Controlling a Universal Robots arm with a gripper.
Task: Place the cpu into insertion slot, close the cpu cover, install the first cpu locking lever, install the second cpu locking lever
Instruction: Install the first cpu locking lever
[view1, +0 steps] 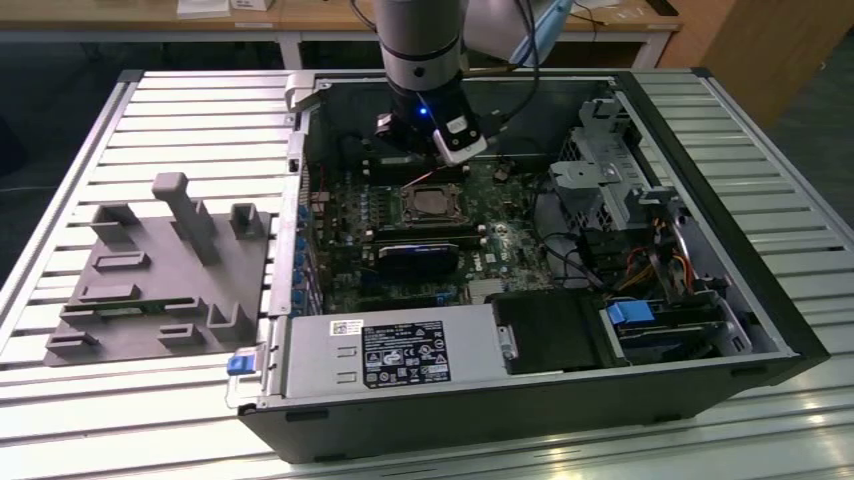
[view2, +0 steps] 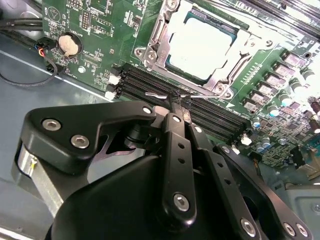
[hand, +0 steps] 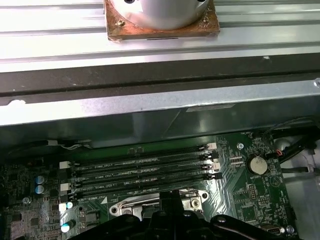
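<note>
The cpu, a silvery square chip, lies in the insertion slot of the green motherboard. The cpu cover lies flat around it, and the chip shows through its window. A thin wire locking lever slants up, partly raised, from the socket's corner over the memory slots. My gripper is shut, its black fingertips right at this lever's hooked end; whether they touch it I cannot tell. In the exterior view my gripper hangs just behind the cpu. In the first wrist view my gripper meets the socket rim.
Black memory slots lie between the socket and the case wall. A coin battery sits on the board nearby. The drive cage, power supply and cables crowd the case. A grey fixture lies on the slatted table.
</note>
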